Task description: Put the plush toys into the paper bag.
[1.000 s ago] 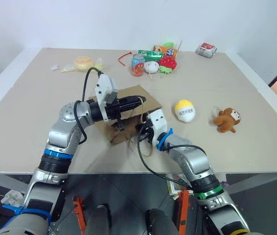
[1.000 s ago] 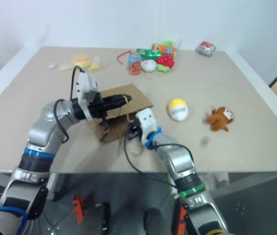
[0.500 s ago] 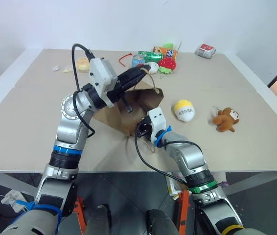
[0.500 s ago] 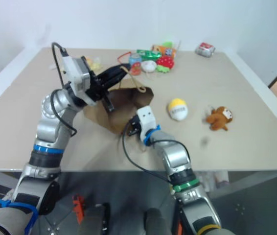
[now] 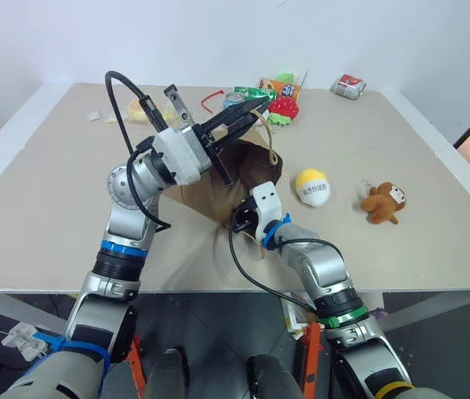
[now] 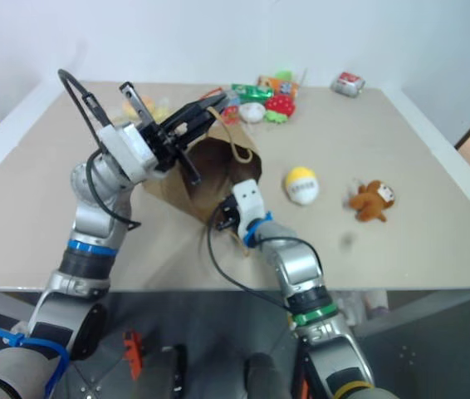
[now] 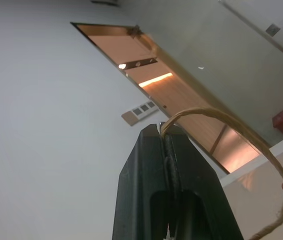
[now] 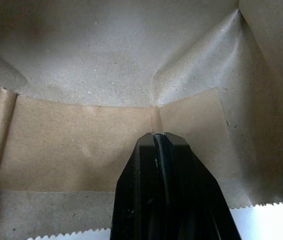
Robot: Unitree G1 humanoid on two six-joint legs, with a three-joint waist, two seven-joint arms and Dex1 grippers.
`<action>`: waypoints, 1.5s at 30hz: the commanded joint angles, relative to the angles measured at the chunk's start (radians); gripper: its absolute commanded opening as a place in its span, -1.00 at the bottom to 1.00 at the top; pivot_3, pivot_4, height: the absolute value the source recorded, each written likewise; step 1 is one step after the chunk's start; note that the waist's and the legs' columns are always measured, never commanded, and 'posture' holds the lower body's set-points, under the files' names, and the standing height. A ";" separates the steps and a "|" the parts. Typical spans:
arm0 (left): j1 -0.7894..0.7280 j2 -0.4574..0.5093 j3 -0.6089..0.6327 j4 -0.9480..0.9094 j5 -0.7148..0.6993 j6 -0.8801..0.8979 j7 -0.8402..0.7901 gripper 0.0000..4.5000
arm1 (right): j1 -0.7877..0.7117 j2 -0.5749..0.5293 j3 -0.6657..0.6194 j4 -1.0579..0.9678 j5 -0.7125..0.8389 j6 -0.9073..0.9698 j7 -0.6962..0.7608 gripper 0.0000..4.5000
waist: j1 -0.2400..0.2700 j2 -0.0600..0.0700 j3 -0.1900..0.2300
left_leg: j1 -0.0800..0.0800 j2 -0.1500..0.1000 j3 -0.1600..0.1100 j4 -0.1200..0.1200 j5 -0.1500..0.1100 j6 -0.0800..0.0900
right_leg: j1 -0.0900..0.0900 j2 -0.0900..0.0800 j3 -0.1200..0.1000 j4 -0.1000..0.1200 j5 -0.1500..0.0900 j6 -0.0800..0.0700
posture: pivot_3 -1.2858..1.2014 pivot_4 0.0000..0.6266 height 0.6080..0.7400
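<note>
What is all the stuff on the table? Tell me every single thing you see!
paper bag: one, brown, middle of the table, lifted open by both tools.
bag handles: two seen, tan cord, one pinched in the left tool.
egg toy: one, white with a yellow top, right of the bag.
monkey toy: one, brown, further right, near the table edge.
strawberry toy: one, red with green leaves, in the far pile.
white ball toy: one, white, far pile.
crushed can: one, red and silver, far right corner.
packets: a few, green and orange, far pile, hard to count.
yellow wrapped thing: one, far left.
table: one, beige.
left tool: black, shut on a handle.
right tool: black, shut on the bag's rim.
</note>
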 commanded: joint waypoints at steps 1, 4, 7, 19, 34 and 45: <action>-0.002 0.011 -0.020 0.001 -0.010 -0.055 -0.010 -1.00 | 0.012 -0.008 -0.024 0.026 -0.018 0.021 -0.002 -0.98 | 0.000 0.000 0.000 | 0.000 0.000 0.000 0.000 0.000 0.000 | 0.000 0.000 0.000 0.000 0.000 0.000 | 0.03 -0.52 1.00; 0.031 0.021 -0.015 0.047 -0.008 -0.058 -0.007 -1.00 | 0.006 -0.003 -0.041 0.022 -0.004 0.013 0.002 -0.98 | 0.000 0.000 0.000 | 0.000 0.000 0.000 0.000 0.000 0.000 | 0.000 0.000 0.000 0.000 0.000 0.000 | 0.03 -0.52 1.00; 0.073 0.034 -0.004 0.102 -0.007 -0.070 -0.008 -1.00 | 0.005 -0.004 -0.082 -0.023 0.048 0.009 0.034 -0.98 | 0.000 0.000 0.000 | 0.000 0.000 0.000 0.000 0.000 0.000 | 0.000 0.000 0.000 0.000 0.000 0.000 | 0.03 -0.52 1.00; 0.158 0.042 -0.018 0.137 -0.038 -0.091 -0.017 -1.00 | 0.074 -0.037 -0.341 -0.388 0.421 0.189 0.153 -0.98 | 0.001 0.000 0.000 | -0.006 0.000 0.001 -0.001 0.001 0.001 | -0.006 0.000 0.000 0.000 -0.001 0.001 | 0.03 -0.52 1.00; 0.191 0.068 0.032 -0.039 -0.126 0.099 0.053 -1.00 | 0.217 -0.406 -0.702 -0.363 0.400 0.145 0.092 0.24 | 0.002 0.000 0.000 | -0.007 0.000 0.001 -0.001 0.000 0.000 | -0.007 -0.001 0.000 0.000 -0.002 0.001 | 0.03 -0.52 1.00; 0.250 0.097 0.020 -0.149 -0.129 0.160 0.043 -1.00 | 0.173 -0.457 -0.633 -0.105 0.194 0.049 -0.018 0.94 | 0.000 0.001 0.000 | -0.005 -0.002 0.001 0.000 0.001 0.001 | -0.006 -0.001 0.004 0.000 -0.002 0.003 | 0.03 -0.52 1.00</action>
